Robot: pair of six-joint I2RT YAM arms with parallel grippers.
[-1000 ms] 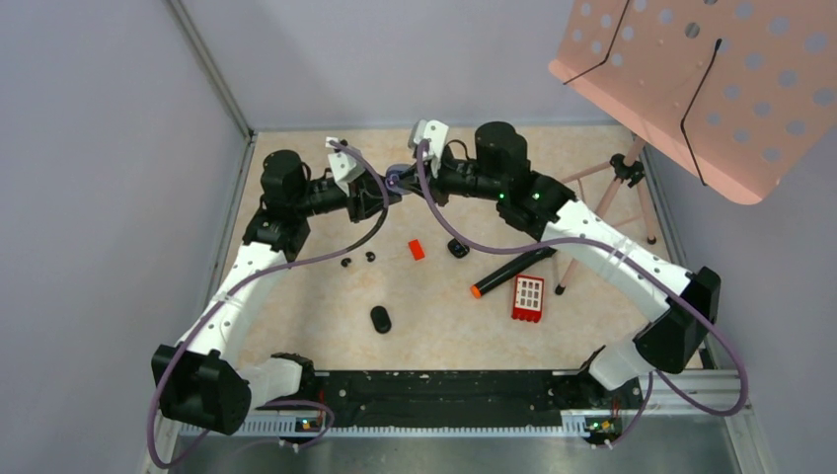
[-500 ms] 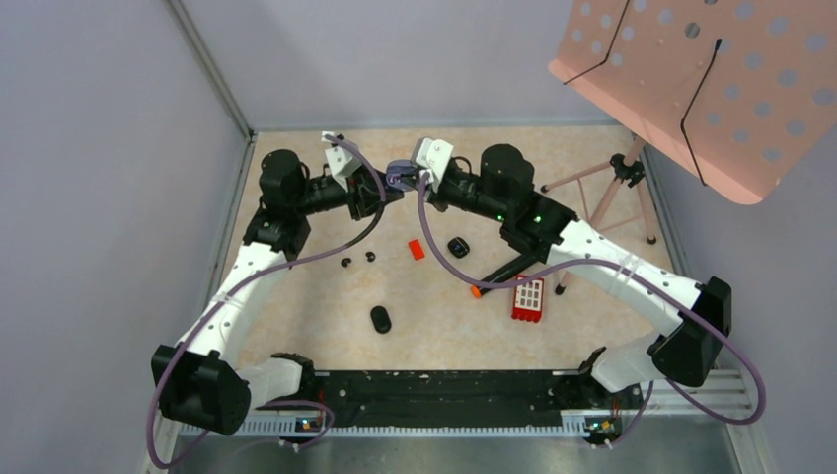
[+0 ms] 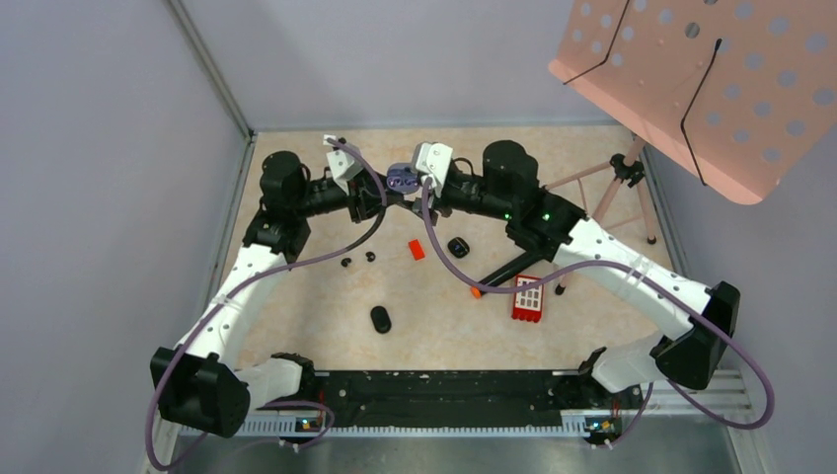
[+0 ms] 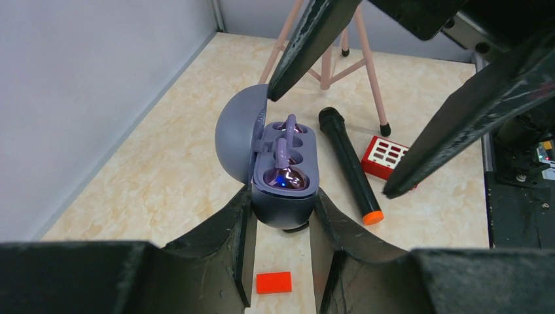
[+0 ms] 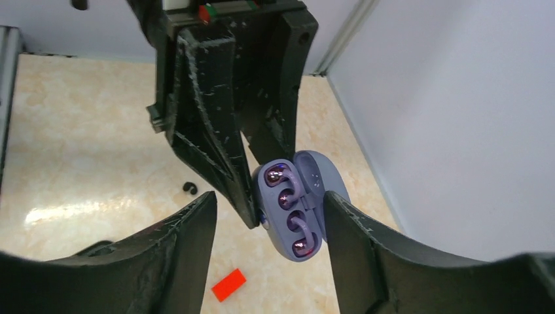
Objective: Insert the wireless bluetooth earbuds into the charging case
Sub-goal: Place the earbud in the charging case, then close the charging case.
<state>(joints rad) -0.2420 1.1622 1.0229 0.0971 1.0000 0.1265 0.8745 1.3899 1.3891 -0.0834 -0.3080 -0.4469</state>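
Earbuds point(image 4: 286, 176) are sitting in the open charging case point(image 4: 281, 214), which my left pincer point(image 4: 283, 195) is clamping between its fingers point(image 4: 222, 242) while the right pincer point(image 5: 268, 196) is hanging wide around it; I'm worrying a finger clips the lid point(image 4: 234, 134), twisting it loose.

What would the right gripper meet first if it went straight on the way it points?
Probably the open charging case, held by the left gripper, directly ahead; depth is unclear.

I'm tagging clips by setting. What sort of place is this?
Probably a robot lab test cell, not a home: left arm and right arm bolted to a rail, plain grey walls boxing the table, stray props like a microphone.
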